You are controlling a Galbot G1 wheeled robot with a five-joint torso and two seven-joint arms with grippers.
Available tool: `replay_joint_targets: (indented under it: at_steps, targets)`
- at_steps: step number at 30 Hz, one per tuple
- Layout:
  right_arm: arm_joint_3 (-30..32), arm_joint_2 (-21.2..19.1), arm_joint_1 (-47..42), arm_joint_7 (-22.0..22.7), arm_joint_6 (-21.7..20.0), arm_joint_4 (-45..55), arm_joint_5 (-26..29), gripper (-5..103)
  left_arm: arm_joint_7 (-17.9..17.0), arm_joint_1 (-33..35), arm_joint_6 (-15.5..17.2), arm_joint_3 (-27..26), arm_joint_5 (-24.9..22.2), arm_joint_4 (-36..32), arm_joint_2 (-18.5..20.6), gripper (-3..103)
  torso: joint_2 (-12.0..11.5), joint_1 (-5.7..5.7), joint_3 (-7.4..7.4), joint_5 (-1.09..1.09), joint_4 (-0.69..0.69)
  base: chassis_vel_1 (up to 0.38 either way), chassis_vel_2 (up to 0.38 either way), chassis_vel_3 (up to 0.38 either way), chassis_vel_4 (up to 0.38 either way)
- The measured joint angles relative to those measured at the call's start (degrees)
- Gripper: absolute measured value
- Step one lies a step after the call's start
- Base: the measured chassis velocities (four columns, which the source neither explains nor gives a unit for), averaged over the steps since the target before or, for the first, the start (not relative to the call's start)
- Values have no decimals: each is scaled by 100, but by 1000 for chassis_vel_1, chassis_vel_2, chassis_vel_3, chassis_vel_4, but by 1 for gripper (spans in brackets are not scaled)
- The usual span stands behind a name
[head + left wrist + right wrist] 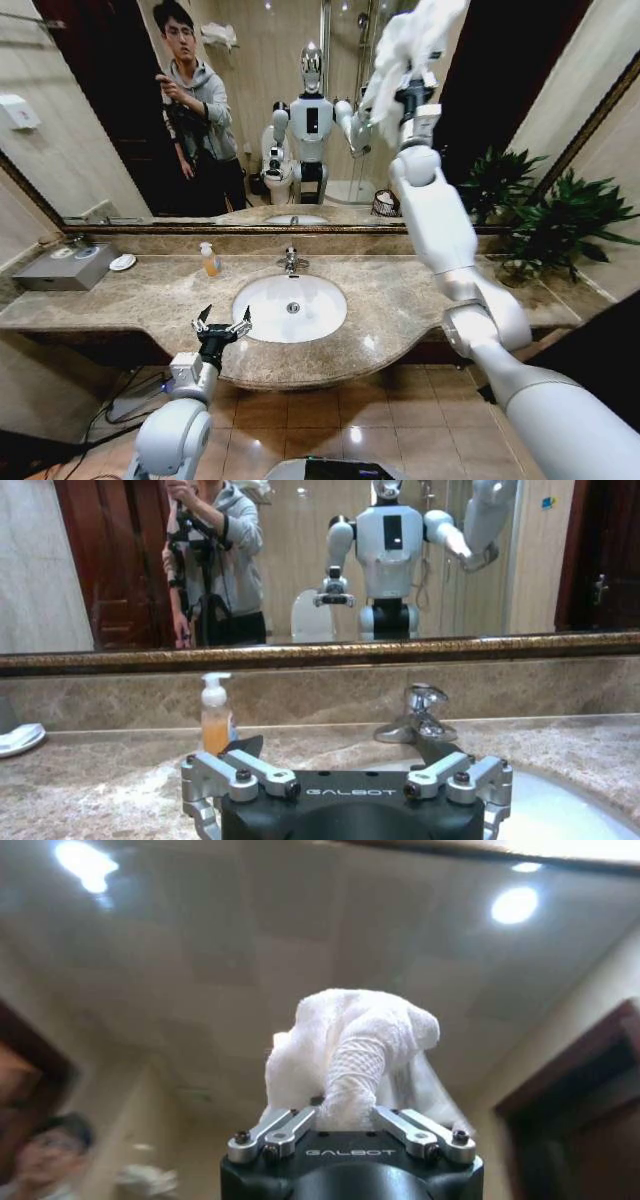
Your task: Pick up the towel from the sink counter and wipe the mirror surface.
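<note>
My right arm is raised high, and its gripper (411,92) is shut on the white towel (412,40). The towel is bunched at the upper part of the mirror surface (260,70); whether it touches the glass I cannot tell. In the right wrist view the towel (350,1046) bulges out of the gripper (350,1114), hiding the fingertips. My left gripper (222,323) stands open and holds nothing, low at the front edge of the sink counter (400,290), just left of the white basin (290,308). In the left wrist view, its open fingers (238,751) face the faucet (420,716).
A soap pump bottle (209,259) stands behind the basin on the left, beside the chrome faucet (290,262). A grey box (65,268) and a small white dish (122,262) sit at the counter's left end. Potted plants (545,215) crowd its right end.
</note>
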Motion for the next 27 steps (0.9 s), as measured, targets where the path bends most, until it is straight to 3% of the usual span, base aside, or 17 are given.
replay_joint_targets:
  at_steps: [4, 11, 18, 27]
  targets:
    - [-207, 511, 256, -160, 104, -384, -23, 9, 0, 0, 0, 0, 0, 0, 0, 100, 0, 0, 0, -2, 0, 0, 0, 0, 0]
    - [-324, 814, 442, -255, 169, -602, -34, 9, 0, 0, 0, 0, 0, 0, 0, 100, 0, -1, 0, -3, -3, 0, 0, 0, 0]
    - [-103, 672, 394, -257, 177, -739, -35, 9, 0, 0, 0, 0, 0, 0, 0, 100, 0, -1, 0, 0, -2, 0, 0, 0, 0]
    - [466, 140, 377, -229, 180, -809, -34, 9, 0, 0, 0, 0, 0, 0, 0, 100, 0, 0, 0, 3, -4, 0, 0, 0, 0]
